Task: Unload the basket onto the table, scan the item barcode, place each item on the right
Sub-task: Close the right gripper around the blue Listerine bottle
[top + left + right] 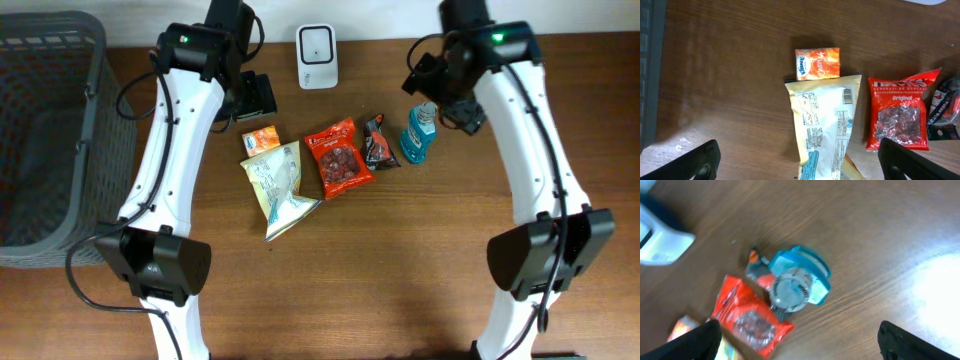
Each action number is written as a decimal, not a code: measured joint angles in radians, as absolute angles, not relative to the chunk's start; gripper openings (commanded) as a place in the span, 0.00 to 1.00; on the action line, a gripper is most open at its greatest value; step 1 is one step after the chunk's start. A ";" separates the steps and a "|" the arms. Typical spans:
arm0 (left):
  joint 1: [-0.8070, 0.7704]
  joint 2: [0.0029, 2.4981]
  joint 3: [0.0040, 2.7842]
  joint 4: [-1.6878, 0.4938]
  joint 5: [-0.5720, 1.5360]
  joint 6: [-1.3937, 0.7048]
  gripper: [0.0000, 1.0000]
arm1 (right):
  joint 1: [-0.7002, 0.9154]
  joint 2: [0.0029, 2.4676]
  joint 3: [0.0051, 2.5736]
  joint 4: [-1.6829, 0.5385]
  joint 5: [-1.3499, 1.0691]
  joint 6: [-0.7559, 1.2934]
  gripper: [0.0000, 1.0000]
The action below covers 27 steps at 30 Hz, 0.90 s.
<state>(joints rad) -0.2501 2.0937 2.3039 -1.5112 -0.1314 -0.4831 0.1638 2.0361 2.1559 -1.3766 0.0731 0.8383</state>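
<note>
My right pincer [798,332] is wide open and holds nothing. The blue bottle [799,282] stands upright just under it, cap up. The white scanner [662,240] is off to its left. My left pincer [799,155], open too, is farther away.

We reach our left arm [170,150] and right arm [530,130] forward, wrists bent down; left gripper [801,162] and right gripper [800,344] gape wide, holding nothing.
</note>
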 measured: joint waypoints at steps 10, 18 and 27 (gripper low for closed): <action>-0.250 2.094 2.304 -1.511 -0.131 -0.484 0.99 | 0.191 2.181 2.152 -1.332 0.187 0.993 0.72; -0.250 2.094 2.304 -1.511 -0.131 -0.484 0.99 | 0.191 2.185 2.151 -1.316 0.195 0.982 0.57; -0.250 2.094 2.304 -1.511 -0.131 -0.483 0.99 | 0.191 2.185 2.151 -1.324 0.187 0.952 0.50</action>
